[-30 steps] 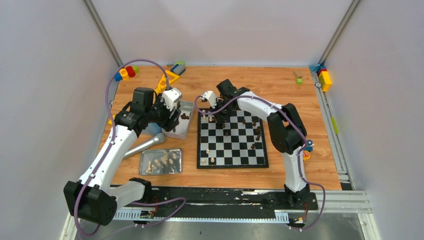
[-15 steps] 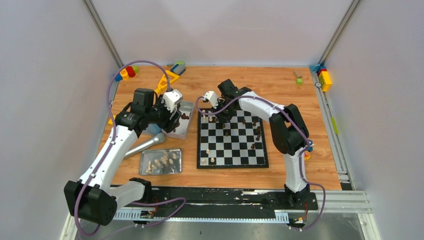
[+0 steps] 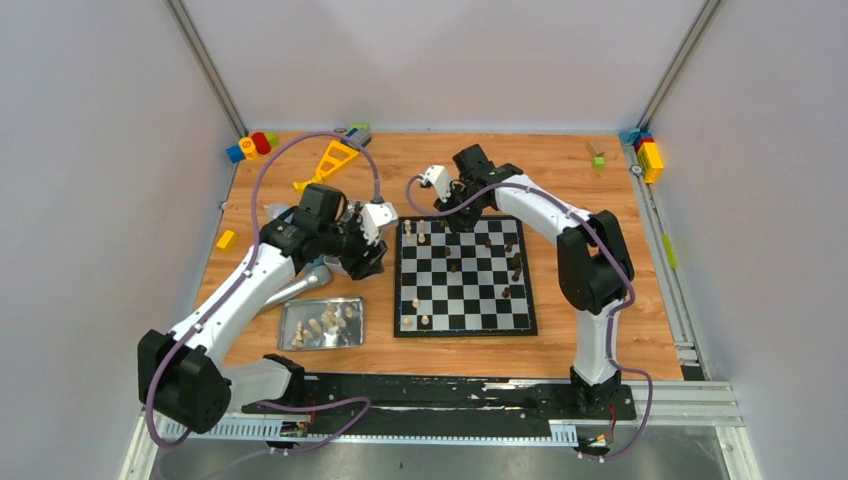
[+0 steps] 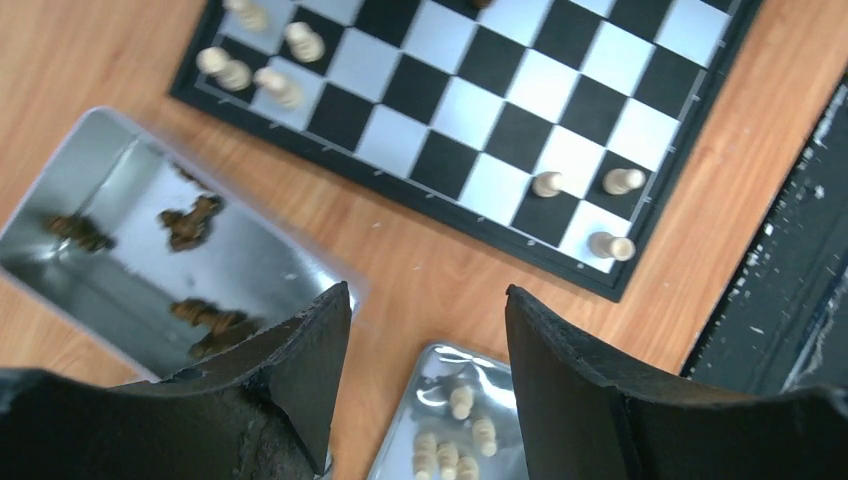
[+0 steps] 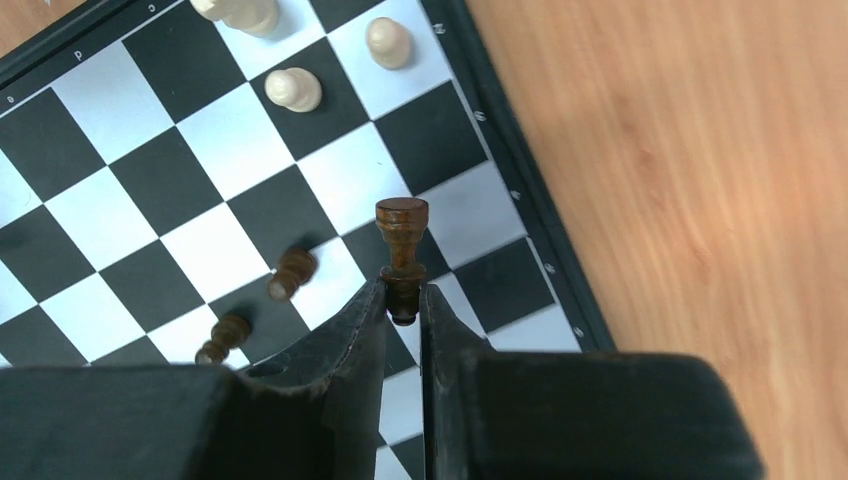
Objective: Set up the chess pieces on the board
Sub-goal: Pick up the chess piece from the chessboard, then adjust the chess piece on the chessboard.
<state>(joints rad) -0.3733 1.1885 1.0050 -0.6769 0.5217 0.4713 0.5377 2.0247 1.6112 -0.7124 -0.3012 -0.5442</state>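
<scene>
The checkered board [image 3: 470,290] lies mid-table. Pale pieces stand at its far-left corner [image 3: 414,232] and near-left corner [image 3: 418,313]; dark pieces [image 3: 515,265] are scattered on the right. My right gripper [image 3: 468,213] hovers over the board's far edge. In the right wrist view it [image 5: 403,297] is shut on a dark brown piece [image 5: 402,235], held above the board [image 5: 150,180]. My left gripper [image 3: 370,264] is beside the board's left edge. In the left wrist view it [image 4: 428,330] is open and empty above bare wood.
A metal tray with dark pieces [image 4: 110,250] sits left of the board, and a tray of pale pieces [image 3: 322,323] nearer. A silver cylinder [image 3: 292,290] lies under the left arm. Toy blocks [image 3: 250,145], a yellow toy [image 3: 326,163] and more blocks [image 3: 648,155] line the back.
My left arm swung right and nearer, from over the dark-piece tray to the board's left edge. My right gripper moved slightly back and right with the dark piece.
</scene>
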